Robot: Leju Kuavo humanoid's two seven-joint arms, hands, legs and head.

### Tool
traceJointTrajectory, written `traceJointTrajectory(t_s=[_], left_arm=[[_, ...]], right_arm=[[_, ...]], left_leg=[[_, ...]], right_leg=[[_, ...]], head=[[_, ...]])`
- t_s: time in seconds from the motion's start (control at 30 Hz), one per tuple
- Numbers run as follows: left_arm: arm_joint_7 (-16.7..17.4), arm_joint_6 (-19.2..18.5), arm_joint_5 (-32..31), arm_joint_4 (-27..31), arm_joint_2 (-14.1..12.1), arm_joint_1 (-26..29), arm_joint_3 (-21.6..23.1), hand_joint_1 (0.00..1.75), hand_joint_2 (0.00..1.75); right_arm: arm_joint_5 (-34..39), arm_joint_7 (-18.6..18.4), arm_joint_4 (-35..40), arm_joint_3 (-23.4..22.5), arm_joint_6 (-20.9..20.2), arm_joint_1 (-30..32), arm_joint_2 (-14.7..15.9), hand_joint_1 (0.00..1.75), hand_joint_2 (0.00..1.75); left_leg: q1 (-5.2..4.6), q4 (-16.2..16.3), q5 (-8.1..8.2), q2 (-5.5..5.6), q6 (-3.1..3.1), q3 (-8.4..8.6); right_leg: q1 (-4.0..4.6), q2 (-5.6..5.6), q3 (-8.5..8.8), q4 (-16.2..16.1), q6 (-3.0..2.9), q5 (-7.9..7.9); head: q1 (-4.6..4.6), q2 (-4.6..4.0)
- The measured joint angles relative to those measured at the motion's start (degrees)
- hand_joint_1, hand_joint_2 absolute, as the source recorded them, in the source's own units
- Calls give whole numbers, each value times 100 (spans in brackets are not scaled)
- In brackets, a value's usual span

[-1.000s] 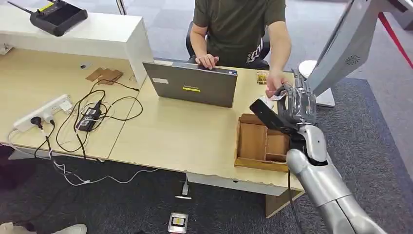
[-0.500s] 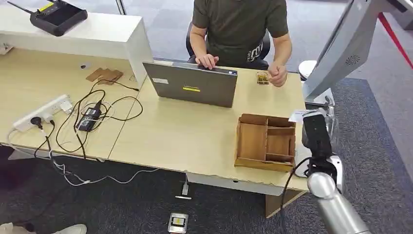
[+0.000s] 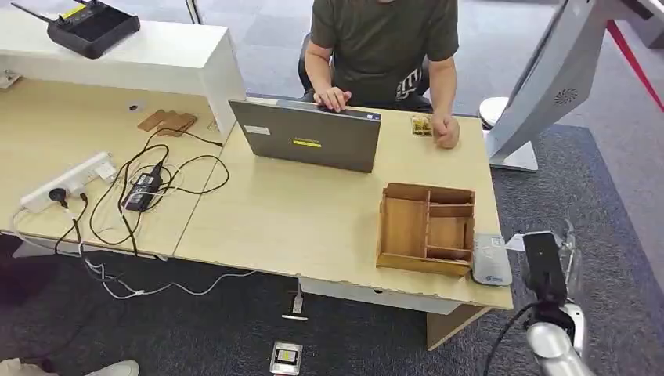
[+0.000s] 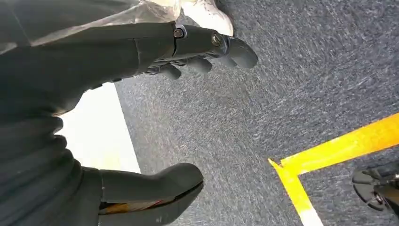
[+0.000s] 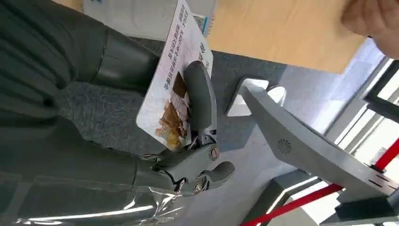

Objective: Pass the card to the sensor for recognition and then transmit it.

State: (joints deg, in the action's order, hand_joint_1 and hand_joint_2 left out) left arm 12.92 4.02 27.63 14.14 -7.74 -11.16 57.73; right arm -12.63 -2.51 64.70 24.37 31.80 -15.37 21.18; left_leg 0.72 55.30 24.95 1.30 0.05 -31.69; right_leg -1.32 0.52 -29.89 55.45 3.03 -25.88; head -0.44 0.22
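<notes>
Right wrist view: card (image 5: 174, 89) between fingers (image 5: 200, 101)

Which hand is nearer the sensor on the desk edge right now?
Right. The right hand, holding the card, is just beside the sensor. The left hand hangs over the carpet.

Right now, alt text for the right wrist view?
The right hand pinches a printed card between thumb and finger, above grey carpet. Beyond it lie the wooden table edge, a grey sensor on it, and a slanted grey stand.
</notes>
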Motion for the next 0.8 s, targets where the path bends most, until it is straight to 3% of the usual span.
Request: traceJointTrajectory(t_s=[0.47,0.63,0.8], left_arm=[[-26,2,-7,0,-13,8,-59,0,175],[-59,2,0,0,-15,21,-59,0,175],[-94,2,22,0,-31,38,-59,0,175]], right_arm=[[-254,217,-1594,188,-501,-337,-284,175,175],[-334,278,-1882,310,-302,-502,-376,175,175],[-724,-77,-1751,385,-17,-591,-341,175,175]], left_leg=[[1,-1,0,-1,0,6],[0,0,0,0,0,13],[-1,0,-1,0,1,15]], right_leg=[[1,1,4,1,0,0],[0,1,14,1,0,0],[-1,1,18,1,1,1]], head=[[0,0],[2,0],[0,0]])
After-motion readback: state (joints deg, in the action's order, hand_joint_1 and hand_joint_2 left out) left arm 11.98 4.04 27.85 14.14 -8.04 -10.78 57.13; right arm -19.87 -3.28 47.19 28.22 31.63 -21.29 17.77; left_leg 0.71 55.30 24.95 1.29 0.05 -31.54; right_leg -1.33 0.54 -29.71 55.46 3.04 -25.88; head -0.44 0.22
